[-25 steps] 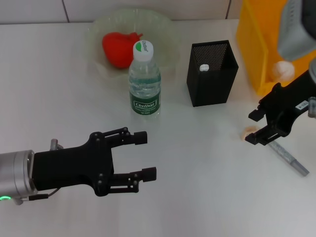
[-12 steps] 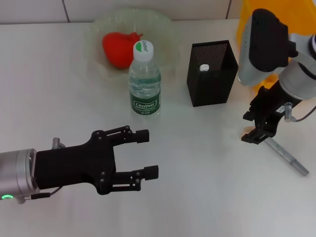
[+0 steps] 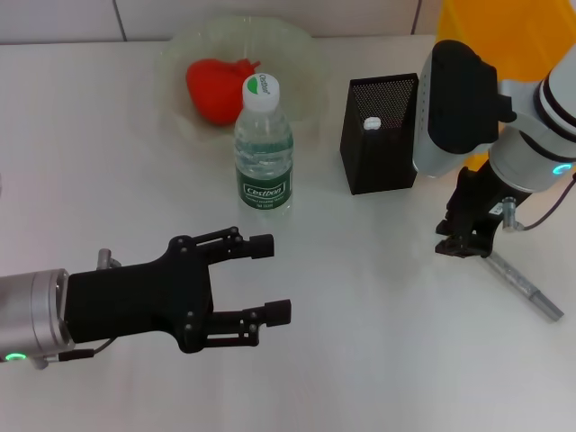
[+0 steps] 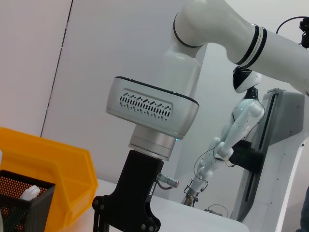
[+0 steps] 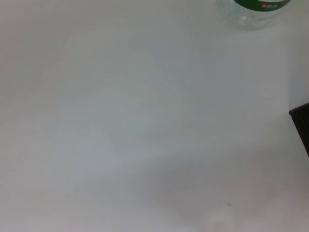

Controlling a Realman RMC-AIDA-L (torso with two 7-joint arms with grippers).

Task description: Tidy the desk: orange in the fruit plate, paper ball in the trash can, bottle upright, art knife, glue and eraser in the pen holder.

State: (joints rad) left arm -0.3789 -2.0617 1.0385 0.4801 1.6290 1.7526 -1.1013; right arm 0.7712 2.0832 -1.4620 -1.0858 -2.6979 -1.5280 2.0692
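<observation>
The bottle (image 3: 264,148) stands upright in front of the fruit plate (image 3: 297,54), where a reddish orange (image 3: 214,86) lies. A white-capped item (image 3: 372,123) sits inside the black mesh pen holder (image 3: 387,144). My right gripper (image 3: 456,239) points down at the table right of the holder, close to the far end of the grey art knife (image 3: 525,288). The eraser is hidden under that gripper. My left gripper (image 3: 270,279) hovers open and empty over the near-left table. The paper ball is out of view.
A yellow bin (image 3: 504,36) stands at the back right, behind my right arm; it also shows in the left wrist view (image 4: 53,179) beside the pen holder (image 4: 17,205). The right wrist view shows bare table, the bottle's base (image 5: 253,7) and a pen holder corner (image 5: 301,121).
My right arm has swung in and turned, so the gripper now stands over the spot where the eraser lay and covers it. The left gripper has barely shifted.
</observation>
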